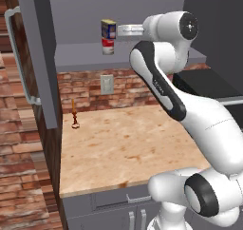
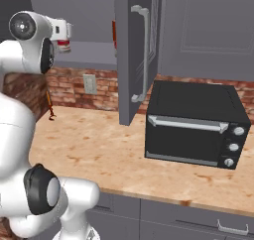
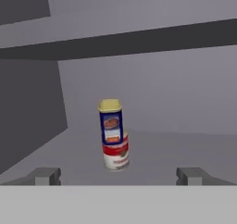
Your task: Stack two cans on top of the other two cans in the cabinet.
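A tall blue can (image 3: 111, 124) with a yellow lid stands on top of a red-and-white can (image 3: 116, 156), set slightly to one side of it, on the cabinet's grey shelf (image 3: 176, 149). The left base view shows the same stack, blue can (image 1: 108, 29) over red-and-white can (image 1: 108, 47), on the shelf (image 1: 80, 58). My gripper (image 3: 119, 176) is open, a short way back from the stack and level with it, touching neither can. Seen from the left base, the gripper (image 1: 121, 31) is just right of the blue can. Nothing is between its fingers.
The cabinet's door (image 1: 40, 58) hangs open at the left with its silver bar handle (image 1: 19, 58). A black toaster oven (image 2: 193, 125) sits on the wooden counter (image 1: 123, 148). A small brown object (image 1: 74, 119) stands near the brick wall, below an outlet (image 1: 107, 84).
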Controlling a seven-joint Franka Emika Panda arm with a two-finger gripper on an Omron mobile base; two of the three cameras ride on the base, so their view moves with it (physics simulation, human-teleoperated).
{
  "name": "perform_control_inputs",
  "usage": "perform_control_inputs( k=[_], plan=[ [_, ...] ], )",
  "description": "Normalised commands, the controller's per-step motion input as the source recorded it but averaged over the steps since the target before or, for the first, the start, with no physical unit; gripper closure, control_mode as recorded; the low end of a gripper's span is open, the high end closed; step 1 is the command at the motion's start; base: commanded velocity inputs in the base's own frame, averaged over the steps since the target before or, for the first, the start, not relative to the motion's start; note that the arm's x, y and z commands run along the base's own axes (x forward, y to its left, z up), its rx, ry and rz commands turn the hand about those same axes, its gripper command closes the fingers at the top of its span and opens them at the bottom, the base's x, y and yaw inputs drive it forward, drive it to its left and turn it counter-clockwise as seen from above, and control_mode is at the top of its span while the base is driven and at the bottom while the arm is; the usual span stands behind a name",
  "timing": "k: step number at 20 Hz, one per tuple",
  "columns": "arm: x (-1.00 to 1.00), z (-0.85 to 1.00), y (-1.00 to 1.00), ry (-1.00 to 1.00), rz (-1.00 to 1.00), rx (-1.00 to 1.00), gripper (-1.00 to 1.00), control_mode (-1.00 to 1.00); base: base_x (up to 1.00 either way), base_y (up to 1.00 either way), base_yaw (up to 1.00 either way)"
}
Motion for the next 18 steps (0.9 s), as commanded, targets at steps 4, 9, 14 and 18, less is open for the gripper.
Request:
perform_control_inputs(
  k=[4,9,14,18],
  plan=[
    [-0.98,0.06,-0.22,0.02,-0.02,0.0,-1.0,-1.0,0.0,0.0,0.0],
    [-1.0,0.0,-0.22,0.01,-0.01,-0.03,-1.0,-1.0,0.0,0.0,0.0],
    [-1.0,0.0,-0.27,0.01,-0.01,-0.02,-1.0,-1.0,0.0,0.0,0.0],
    [-1.0,0.0,-0.25,0.05,-0.01,0.0,-1.0,-1.0,0.0,0.0,0.0]
  ],
)
